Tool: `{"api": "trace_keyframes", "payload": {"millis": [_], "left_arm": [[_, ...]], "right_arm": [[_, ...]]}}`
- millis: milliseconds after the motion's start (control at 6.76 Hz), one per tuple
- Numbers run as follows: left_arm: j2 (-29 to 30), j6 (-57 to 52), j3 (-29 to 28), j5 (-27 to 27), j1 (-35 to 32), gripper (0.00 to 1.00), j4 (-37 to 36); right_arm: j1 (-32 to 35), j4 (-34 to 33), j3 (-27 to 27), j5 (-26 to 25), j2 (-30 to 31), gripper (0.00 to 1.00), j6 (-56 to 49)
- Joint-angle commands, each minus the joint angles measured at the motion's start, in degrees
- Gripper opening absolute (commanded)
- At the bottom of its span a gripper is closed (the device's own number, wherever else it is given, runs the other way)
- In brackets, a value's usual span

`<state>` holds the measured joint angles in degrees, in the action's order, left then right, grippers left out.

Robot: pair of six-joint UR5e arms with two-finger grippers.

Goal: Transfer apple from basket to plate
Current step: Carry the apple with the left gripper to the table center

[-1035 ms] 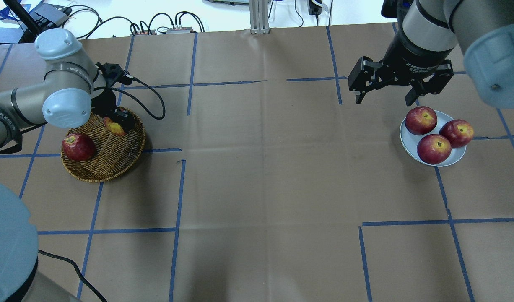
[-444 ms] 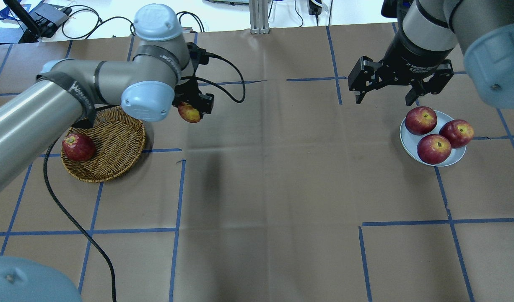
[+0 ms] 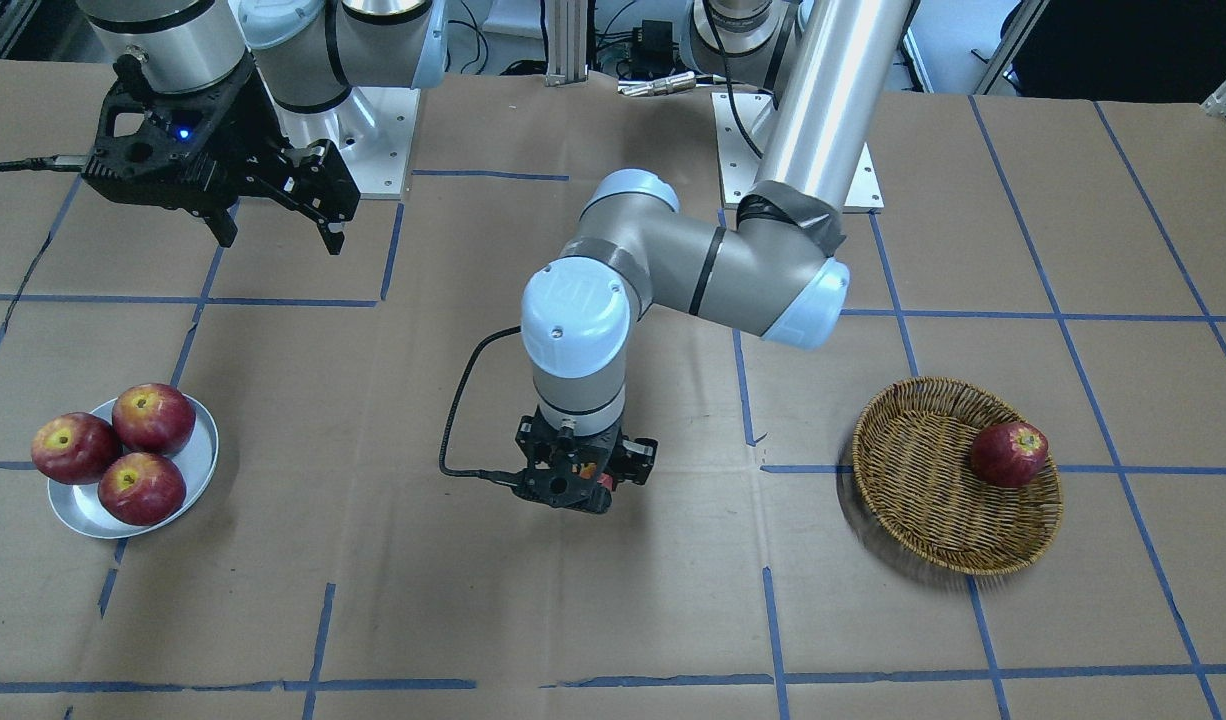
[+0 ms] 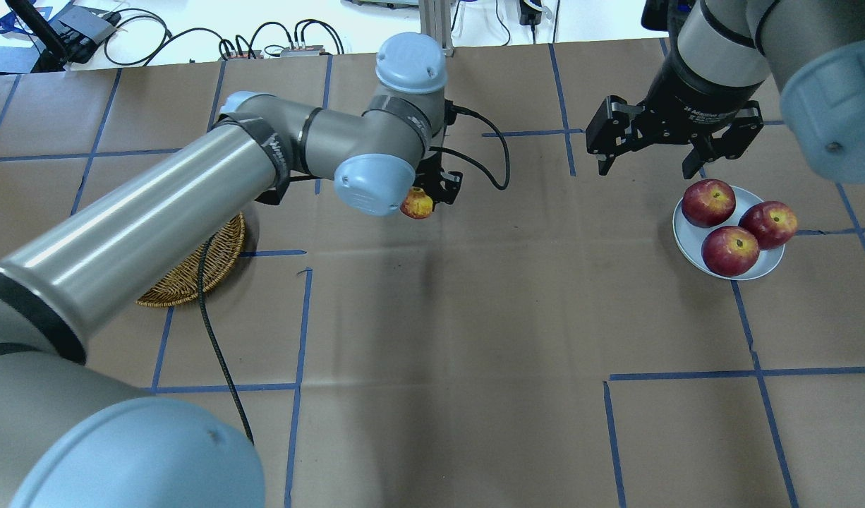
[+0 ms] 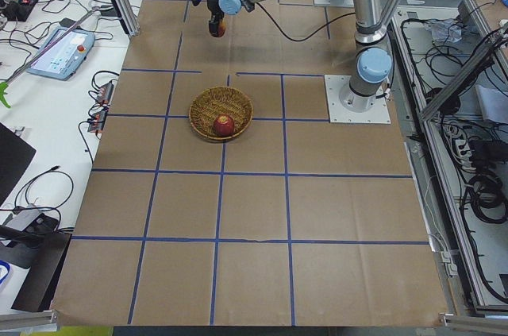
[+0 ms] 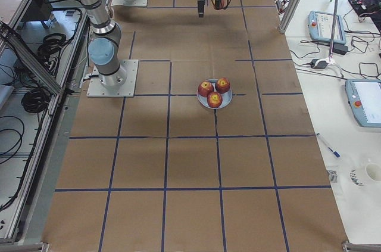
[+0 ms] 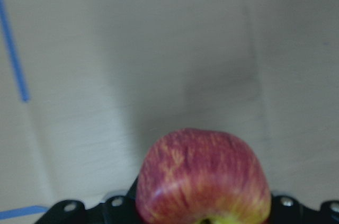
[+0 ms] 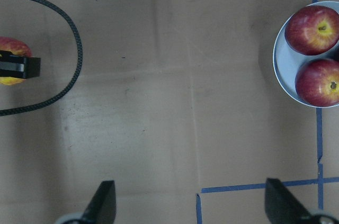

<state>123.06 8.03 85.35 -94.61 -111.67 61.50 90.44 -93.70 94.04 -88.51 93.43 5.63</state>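
My left gripper point(image 4: 421, 200) is shut on the pinkish-red apple point(image 4: 417, 204) with the yellow patch and holds it above the table's middle, right of the wicker basket point(image 4: 192, 282). The apple fills the lower part of the left wrist view point(image 7: 204, 179) and shows at the left edge of the right wrist view point(image 8: 11, 46). The pale blue-white plate point(image 4: 681, 230) sits at the far right. My right gripper point(image 4: 645, 171) is open and empty, hovering just behind and left of the plate.
Three dark red apples point(image 4: 730, 250) fill the plate. One dark red apple point(image 3: 1010, 453) lies in the basket point(image 3: 958, 548); my left arm hides it in the overhead view. The left wrist's black cable point(image 4: 499, 166) hangs beside the gripper.
My left gripper lifted the apple out of the basket and carried it right, to above the table's middle. The right arm has not moved.
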Motion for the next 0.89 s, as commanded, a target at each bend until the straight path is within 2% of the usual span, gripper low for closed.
{"api": "trace_keyframes", "payload": {"millis": [0, 444, 739], "left_arm": [[1.3, 1.9, 0.1, 0.7, -2.0, 0.44, 0.4], [1.8, 2.0, 2.5, 0.8, -1.6, 0.42, -0.2], [2.1, 2.3, 2.2, 2.2, -1.5, 0.42, -0.2]], "right_arm": [[0.0, 0.0, 0.0, 0.0, 0.0, 1.00, -0.1], [0.0, 0.0, 0.0, 0.0, -0.1, 1.00, -0.1], [0.0, 0.0, 0.0, 0.0, -0.1, 1.00, -0.1]]}}
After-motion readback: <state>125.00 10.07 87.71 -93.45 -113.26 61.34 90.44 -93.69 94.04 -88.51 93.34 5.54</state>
